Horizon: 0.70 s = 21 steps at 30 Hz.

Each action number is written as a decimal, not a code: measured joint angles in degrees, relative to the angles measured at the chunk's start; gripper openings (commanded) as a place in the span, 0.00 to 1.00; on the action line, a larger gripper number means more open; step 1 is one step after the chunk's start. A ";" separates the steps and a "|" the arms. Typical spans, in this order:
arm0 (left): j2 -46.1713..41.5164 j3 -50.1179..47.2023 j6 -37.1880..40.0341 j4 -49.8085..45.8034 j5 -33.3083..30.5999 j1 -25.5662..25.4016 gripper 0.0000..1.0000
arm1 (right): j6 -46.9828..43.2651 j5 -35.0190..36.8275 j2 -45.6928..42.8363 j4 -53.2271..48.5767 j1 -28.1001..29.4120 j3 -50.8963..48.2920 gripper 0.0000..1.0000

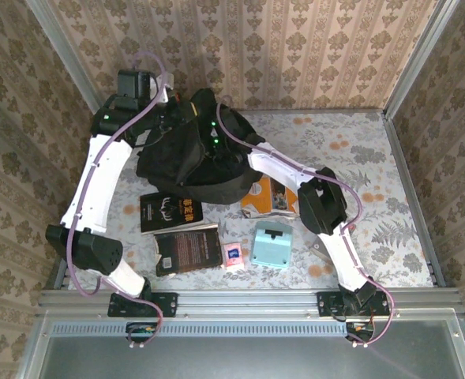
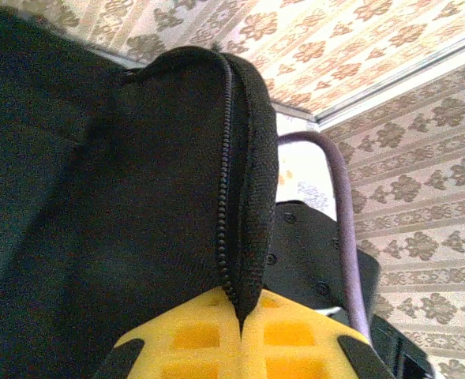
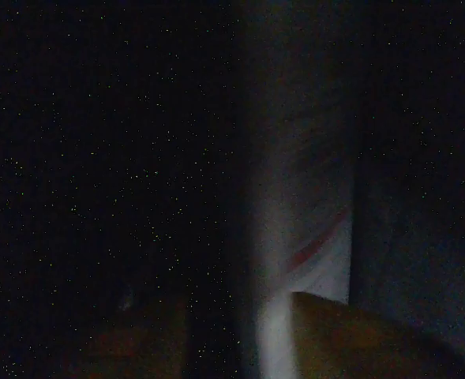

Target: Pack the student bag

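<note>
The student bag [image 1: 186,162] slumps on the table [image 1: 374,158], both arms reaching into it. The left gripper [image 2: 240,316] is pinched tight on the bag's zipper rim (yellow pads [image 2: 193,335] either side of the fabric). The right gripper [image 3: 248,335] is down inside the bag, too dark to tell its spread or hold. A black book [image 1: 170,212] lies just in front of the bag.

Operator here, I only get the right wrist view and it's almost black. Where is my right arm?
Observer: In the top view, your right arm reaches into the student bag at the far side of the table.
Operator: And the left?
Observer: The left gripper has its jaws shut on the bag's zipper edge.
Operator: What lies outside?
Observer: A gold-lettered book, a dark book, a teal box and a small pink box, all nearer than the bag.
</note>
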 measured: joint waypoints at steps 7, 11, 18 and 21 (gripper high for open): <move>-0.09 0.72 0.61 0.07 0.15 2.25 0.00 | -3.98 -6.27 5.05 -0.70 0.02 7.87 0.65; -0.44 0.72 2.69 -2.38 -3.17 4.24 0.00 | -9.22 -7.50 2.89 -2.62 0.02 5.05 0.66; -4.00 0.68 5.95 -6.82 -11.67 5.51 0.00 | -14.01 -11.37 -9.31 0.46 0.44 -8.33 0.67; -6.29 0.68 7.15 -7.63 -15.06 3.76 0.00 | -15.43 -11.72 -14.01 1.29 0.94 -11.85 0.67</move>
